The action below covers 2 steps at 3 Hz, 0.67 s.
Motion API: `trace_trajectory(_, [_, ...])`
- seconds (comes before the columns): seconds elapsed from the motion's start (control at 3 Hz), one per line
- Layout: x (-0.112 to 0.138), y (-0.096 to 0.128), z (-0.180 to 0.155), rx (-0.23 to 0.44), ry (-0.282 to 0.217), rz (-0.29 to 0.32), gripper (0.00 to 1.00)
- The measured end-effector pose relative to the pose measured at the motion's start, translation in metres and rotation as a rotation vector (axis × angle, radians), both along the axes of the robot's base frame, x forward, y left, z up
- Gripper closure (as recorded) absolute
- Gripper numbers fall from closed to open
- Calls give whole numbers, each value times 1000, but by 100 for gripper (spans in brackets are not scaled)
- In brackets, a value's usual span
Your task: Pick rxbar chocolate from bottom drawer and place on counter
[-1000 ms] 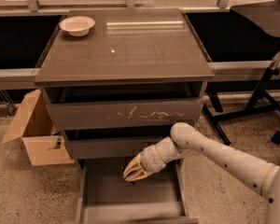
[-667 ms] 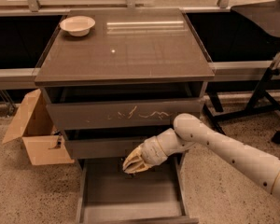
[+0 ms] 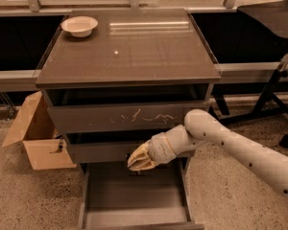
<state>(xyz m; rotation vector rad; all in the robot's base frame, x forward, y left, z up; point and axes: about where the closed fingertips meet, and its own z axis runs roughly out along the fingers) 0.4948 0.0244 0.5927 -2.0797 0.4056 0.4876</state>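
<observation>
Your gripper (image 3: 139, 161) hangs over the back edge of the drawer (image 3: 134, 198); whether it pinches the bar, you cannot tell; the counter (image 3: 129, 51) lies above and behind it

A white bowl (image 3: 79, 26) sits far back on the left. An open cardboard box (image 3: 36, 138) (flaps splayed) rests on the speckled floor (image 3: 19, 195). A black stand (image 3: 270, 86) is at the right.

The arm (image 3: 240, 150) is showing a smooth, rounded off-white shell, with small dark dots running along it. A bulging round joint is narrowing into a paler, ribbed wrist. The cream-yellow gripper (image 3: 140, 159) is hanging over the back of the bottom drawer (image 3: 134, 195).
</observation>
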Motion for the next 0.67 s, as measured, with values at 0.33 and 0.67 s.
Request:
trace_trajectory(0.33, [3,-9,65,38,-103,16,100])
trace_trajectory(0.67, [7,-16,143,49,-222,42,100])
